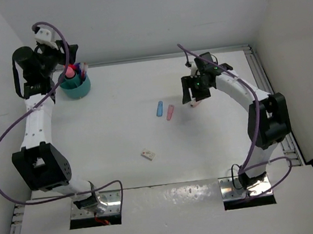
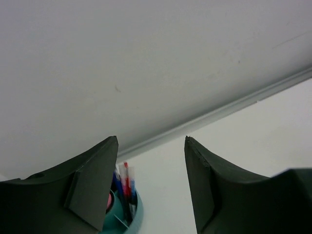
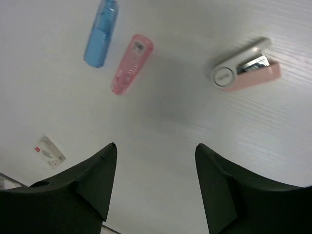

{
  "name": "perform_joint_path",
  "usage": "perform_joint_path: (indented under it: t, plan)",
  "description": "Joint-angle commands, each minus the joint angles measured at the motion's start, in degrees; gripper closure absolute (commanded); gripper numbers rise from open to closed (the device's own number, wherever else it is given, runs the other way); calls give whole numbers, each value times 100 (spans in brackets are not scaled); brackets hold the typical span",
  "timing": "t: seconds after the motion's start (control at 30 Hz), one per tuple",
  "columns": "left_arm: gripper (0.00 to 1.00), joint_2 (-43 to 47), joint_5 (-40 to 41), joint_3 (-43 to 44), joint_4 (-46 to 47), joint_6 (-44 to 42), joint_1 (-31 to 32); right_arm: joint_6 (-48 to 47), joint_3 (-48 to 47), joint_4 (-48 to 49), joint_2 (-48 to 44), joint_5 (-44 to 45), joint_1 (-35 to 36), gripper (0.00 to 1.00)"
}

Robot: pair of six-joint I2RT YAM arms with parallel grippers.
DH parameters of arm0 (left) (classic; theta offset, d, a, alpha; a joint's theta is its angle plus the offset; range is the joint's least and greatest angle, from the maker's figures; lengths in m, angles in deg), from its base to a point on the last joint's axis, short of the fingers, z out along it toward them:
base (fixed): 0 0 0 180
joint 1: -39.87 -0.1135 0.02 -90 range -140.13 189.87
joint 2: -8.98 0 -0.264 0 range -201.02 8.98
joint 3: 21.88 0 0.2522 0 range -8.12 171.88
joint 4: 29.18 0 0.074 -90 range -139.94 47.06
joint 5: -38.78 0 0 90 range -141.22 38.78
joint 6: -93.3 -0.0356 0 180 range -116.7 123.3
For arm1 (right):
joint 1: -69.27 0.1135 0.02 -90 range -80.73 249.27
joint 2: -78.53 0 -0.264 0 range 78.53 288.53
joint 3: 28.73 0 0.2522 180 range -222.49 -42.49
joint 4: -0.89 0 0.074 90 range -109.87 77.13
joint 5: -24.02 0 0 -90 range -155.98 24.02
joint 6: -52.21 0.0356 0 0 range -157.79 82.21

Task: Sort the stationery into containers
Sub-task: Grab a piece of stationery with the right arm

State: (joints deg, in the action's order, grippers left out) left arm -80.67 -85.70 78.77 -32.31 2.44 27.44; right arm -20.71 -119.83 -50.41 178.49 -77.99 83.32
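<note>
Left gripper (image 2: 151,139), right gripper (image 3: 155,146): agape, empty

White tabletop (image 1: 123,127), plain white walls (image 1: 150,15) around it, metal rail (image 1: 264,81) along its right edge

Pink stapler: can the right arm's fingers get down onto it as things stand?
Probably yes. The right fingers stand open above the table, and the pink stapler lies just ahead of them with nothing on or against it. The pink case and blue case lie well to one side.

White table (image 1: 119,138) bears teal cup (image 1: 76,89), blue tube (image 1: 159,109), pink tube (image 1: 170,112), eraser (image 1: 147,154), pink stapler (image 3: 245,66).
</note>
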Motion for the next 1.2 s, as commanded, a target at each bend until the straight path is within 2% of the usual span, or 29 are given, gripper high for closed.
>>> perform_joint_path:
  t: [0.0, 0.13, 0.3, 0.5, 0.7, 0.93, 1.1, 1.17]
  plan:
    - [37, 201, 143, -479, -587, -29, 21, 40, -457, 212, 329, -39, 344, 36]
    - [37, 483, 423, -770, -931, 208, 3, 733, -895, 387, 848, 523, 905, 39]
    - [36, 861, 635, -1113, -1055, 385, -146, 1069, -1642, 282, 1648, 1462, 1469, 41]
    - [36, 1177, 776, -1324, -1265, 464, -348, 1578, -2013, 186, 2369, 1990, 1540, 41]
    - [37, 1371, 750, -1438, -1336, 315, -453, 1789, -2101, 36, 2581, 2308, 1549, 42]
    - [37, 1441, 715, -1544, -1327, 227, -515, 1957, -1627, 27, 2589, 2186, 1575, 52]
    - [37, 1625, -286, -1939, -862, -194, -585, 1887, -1740, 124, 2791, 1598, 1444, 64]
    - [37, 1661, -863, -2070, -887, -465, -586, 1869, -1881, 159, 2792, 975, 1286, 70]
